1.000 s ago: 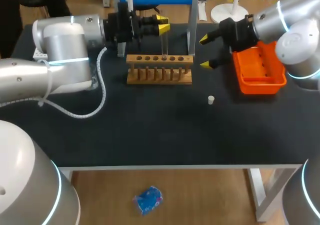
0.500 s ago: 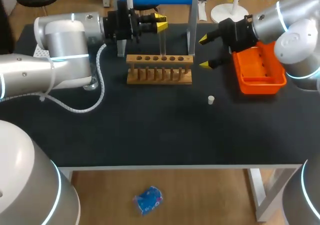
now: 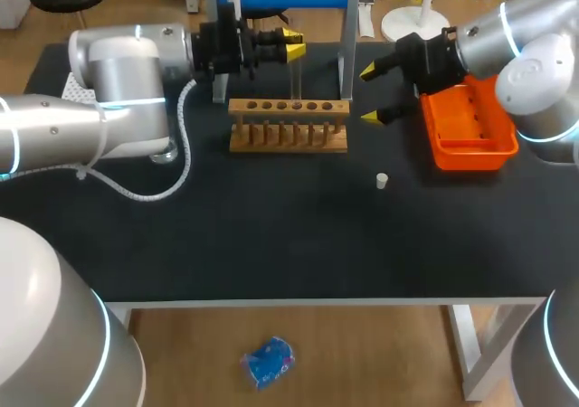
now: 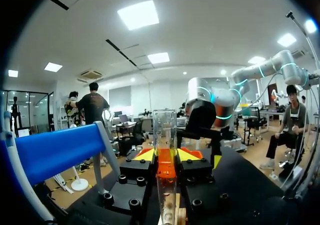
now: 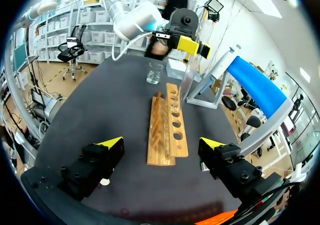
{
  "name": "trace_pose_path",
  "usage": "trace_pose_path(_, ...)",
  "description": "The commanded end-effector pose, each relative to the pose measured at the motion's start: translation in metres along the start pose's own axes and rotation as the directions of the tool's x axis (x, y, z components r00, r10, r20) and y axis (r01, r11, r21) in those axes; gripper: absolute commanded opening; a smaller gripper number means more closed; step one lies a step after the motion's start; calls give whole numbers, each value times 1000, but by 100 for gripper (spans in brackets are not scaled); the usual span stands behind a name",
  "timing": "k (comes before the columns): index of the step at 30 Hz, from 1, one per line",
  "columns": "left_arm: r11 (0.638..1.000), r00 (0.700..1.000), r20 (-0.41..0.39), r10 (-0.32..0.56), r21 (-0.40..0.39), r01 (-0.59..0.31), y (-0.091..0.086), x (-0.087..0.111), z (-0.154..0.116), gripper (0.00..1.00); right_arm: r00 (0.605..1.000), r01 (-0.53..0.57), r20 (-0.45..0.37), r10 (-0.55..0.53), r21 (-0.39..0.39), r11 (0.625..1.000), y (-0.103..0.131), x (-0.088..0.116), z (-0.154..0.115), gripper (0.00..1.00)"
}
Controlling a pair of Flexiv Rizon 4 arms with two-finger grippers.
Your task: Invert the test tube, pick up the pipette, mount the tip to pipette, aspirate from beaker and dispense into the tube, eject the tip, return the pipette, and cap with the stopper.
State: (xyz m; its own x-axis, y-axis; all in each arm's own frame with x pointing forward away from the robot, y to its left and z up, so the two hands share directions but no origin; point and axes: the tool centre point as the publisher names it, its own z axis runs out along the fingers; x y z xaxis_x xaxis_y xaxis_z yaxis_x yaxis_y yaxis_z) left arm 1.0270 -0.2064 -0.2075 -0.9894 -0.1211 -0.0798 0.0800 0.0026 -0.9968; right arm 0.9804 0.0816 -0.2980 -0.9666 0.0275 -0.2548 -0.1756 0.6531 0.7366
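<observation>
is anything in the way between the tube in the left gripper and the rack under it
Nothing visible is. The left gripper is shut on the test tube, which is upright right above the wooden rack, over an open hole. The right gripper is open, off to the rack's side, not over it.

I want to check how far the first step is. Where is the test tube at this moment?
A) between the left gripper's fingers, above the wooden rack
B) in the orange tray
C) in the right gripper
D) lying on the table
A: the test tube stands upright, clamped in the left gripper over the wooden rack.
</observation>
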Motion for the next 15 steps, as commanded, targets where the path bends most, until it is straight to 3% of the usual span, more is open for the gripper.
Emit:
trace_pose_path(1,1000,1000,-1,-6,1,6,4,0,-1,0,1000,1,0,-1,0,1000,0,0,0,100)
trace_pose_path(15,1000,1000,7,4,-5,-4,10,-6,-3,0,1000,1,0,-1,0,1000,0,0,0,100)
